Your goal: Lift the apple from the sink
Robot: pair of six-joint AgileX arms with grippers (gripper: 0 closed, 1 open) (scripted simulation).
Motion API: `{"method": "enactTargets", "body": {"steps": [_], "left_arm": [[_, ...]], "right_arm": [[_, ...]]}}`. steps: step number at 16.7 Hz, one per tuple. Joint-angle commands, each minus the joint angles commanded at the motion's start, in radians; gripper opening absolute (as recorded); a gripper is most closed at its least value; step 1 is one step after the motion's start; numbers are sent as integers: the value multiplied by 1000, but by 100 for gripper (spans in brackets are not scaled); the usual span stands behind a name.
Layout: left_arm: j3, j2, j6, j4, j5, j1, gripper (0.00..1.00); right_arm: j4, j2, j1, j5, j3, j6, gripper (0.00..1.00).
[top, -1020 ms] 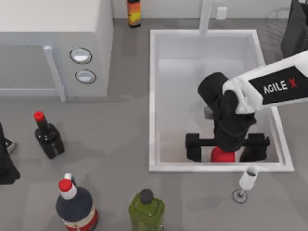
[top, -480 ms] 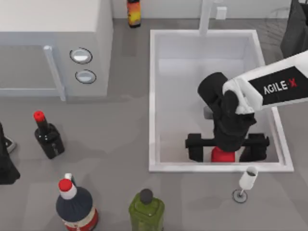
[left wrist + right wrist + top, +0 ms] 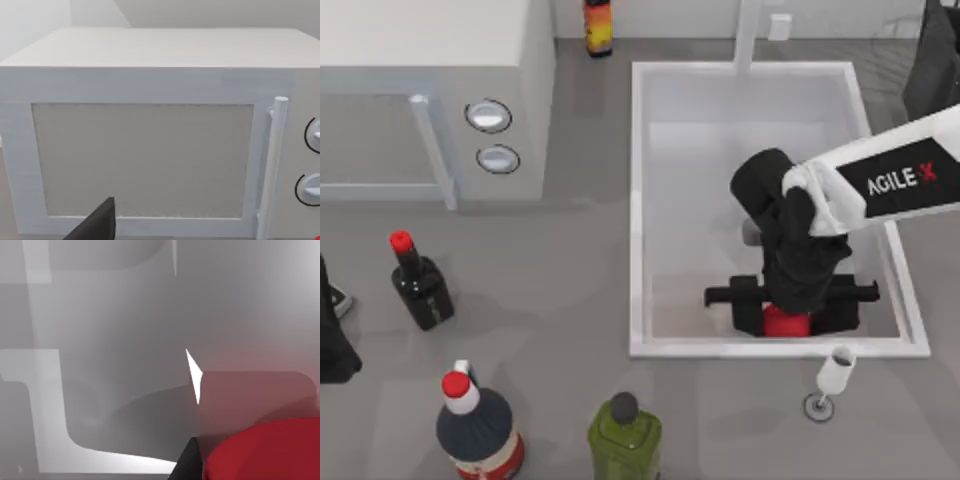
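Right pincer (image 3: 786, 322) clamping apple (image 3: 786, 322), sink (image 3: 636, 200)

A grey table (image 3: 570, 270) meets a pale wall (image 3: 670, 15) at the back.

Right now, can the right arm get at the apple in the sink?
Probably yes. The right gripper is down inside the sink, its fingers drawn in on either side of the apple, and nothing stands between them. The left arm sits parked at the table's left edge.
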Motion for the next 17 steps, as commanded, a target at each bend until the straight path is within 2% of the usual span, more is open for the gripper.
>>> {"method": "enactTargets", "body": {"steps": [6, 10, 13, 17], "left_arm": [[0, 0, 0, 0, 0, 0, 100], [0, 0, 0, 0, 0, 0, 100], [0, 0, 0, 0, 0, 0, 100], [0, 0, 0, 0, 0, 0, 100]], "right_arm": [[0, 0, 0, 0, 0, 0, 0], [-79, -77, -1, 24, 53, -12, 0], [-212, -106, 1, 23, 161, -11, 0], [-523, -179, 1, 23, 363, -12, 0]]}}
